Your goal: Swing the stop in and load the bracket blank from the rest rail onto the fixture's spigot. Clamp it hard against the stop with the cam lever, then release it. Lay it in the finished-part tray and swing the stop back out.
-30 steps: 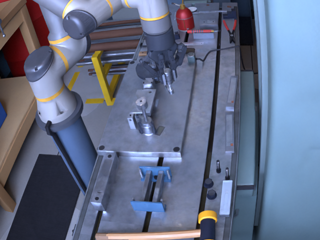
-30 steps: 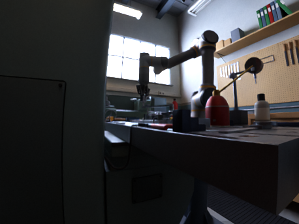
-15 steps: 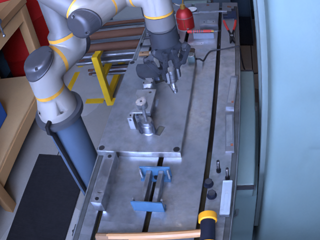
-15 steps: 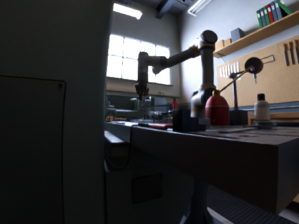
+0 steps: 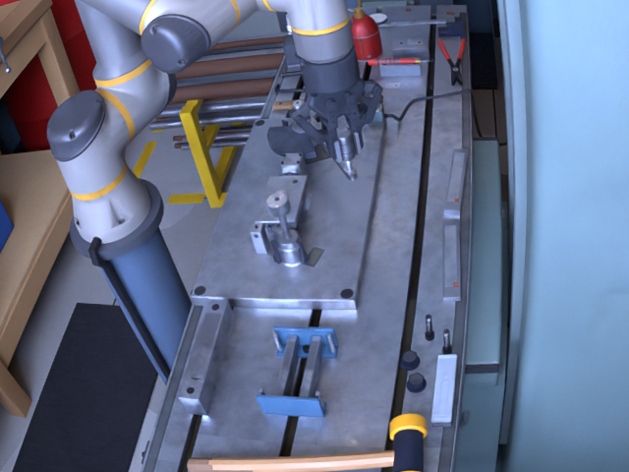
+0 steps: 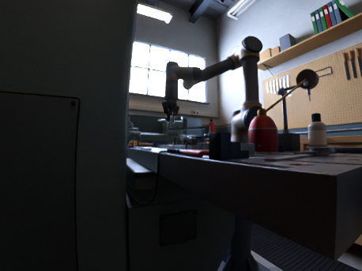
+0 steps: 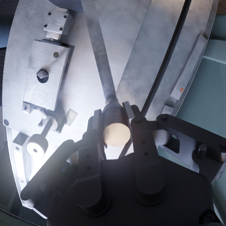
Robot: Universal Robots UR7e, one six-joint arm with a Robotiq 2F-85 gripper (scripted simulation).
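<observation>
The stop arm knob is a steel cylinder at the end of a long grey arm. The arm reaches across the fixture plate. My gripper is closed with its two finger pads on the sides of this knob, at the far end of the plate. The fixture block with its spigot lies to the left. The cam lever sits at the block's near end. The rest rail, with blue end plates, is empty. I see no bracket blank.
A teal machine stands beyond the bench's right edge. Long steel bars lie along that side. A red oil can, pliers and a screwdriver sit at the far end. A yellow-handled tool is near the front.
</observation>
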